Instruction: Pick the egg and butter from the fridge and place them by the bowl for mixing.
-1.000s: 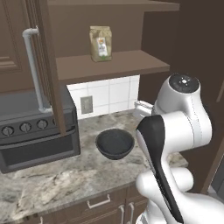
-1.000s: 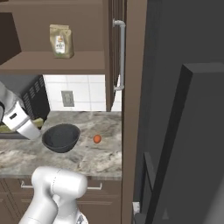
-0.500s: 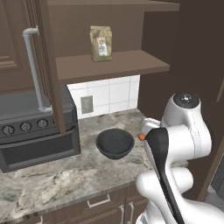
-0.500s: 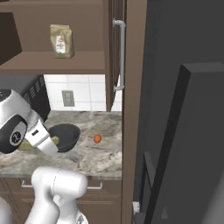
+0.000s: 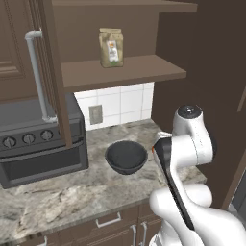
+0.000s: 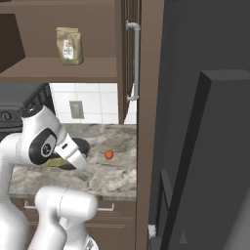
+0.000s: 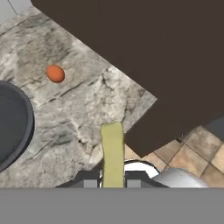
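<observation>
In the hand view my gripper point(image 7: 112, 178) is shut on the butter point(image 7: 112, 151), a slender yellow stick that juts out from between the finger tips above the marble counter point(image 7: 83, 118). The butter point(image 6: 57, 162) also peeks out under my forearm in the right base view. The egg point(image 7: 55, 73), a small orange-brown ball, lies on the counter just beyond the dark bowl point(image 7: 13, 124). From the right base the egg point(image 6: 109, 154) rests a little to the right of the bowl point(image 6: 82, 145), which my arm half covers. The bowl point(image 5: 126, 157) stands mid-counter. The grey fridge point(image 6: 205, 58) stands at the right with its door open.
A dark grey oven point(image 5: 38, 149) sits on the counter left of the bowl. Above it hangs an open wooden cabinet door point(image 5: 53, 72) with a grey handle, and a shelf holds a paper bag point(image 5: 111, 47). A brown cabinet side point(image 7: 166, 65) borders the counter; floor tiles point(image 7: 205, 148) lie beyond its edge.
My arm has folded lower and the hand with the butter has travelled right and down, from beyond the bowl's left side to over the counter by the bowl. Egg and bowl have stayed put.
</observation>
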Robot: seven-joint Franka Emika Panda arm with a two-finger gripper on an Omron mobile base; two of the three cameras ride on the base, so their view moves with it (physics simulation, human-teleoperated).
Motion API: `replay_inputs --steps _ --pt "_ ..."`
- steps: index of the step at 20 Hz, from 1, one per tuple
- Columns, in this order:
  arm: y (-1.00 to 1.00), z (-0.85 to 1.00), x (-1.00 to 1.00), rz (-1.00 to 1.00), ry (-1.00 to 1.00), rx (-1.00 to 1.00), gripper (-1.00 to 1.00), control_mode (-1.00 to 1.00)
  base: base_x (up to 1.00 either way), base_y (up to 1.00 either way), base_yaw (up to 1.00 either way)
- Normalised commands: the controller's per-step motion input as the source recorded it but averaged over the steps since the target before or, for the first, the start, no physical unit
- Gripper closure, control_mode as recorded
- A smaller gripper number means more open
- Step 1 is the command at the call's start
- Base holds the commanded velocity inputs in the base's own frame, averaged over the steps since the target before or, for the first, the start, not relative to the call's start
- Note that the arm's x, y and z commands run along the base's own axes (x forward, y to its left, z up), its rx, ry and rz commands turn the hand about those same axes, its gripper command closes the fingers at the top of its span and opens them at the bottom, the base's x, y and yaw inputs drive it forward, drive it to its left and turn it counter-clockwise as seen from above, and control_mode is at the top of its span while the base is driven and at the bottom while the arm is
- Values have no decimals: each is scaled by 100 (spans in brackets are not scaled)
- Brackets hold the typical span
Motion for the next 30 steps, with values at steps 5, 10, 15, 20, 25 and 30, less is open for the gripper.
replay_inputs --steps 5,10,15,20,25,30 --pt "-5 -52 84 1 0 -2 100 -100 0 0 0" --pt "-3 -37 57 8 0 7 100 -100 0 0 0" --pt "-5 -29 11 9 -1 12 100 -100 0 0 0" --pt "0 -8 3 2 1 1 100 -100 0 0 0" --pt "0 -37 14 0 4 0 100 -100 0 0 0" --pt "0 -22 29 0 0 -1 100 -100 0 0 0"
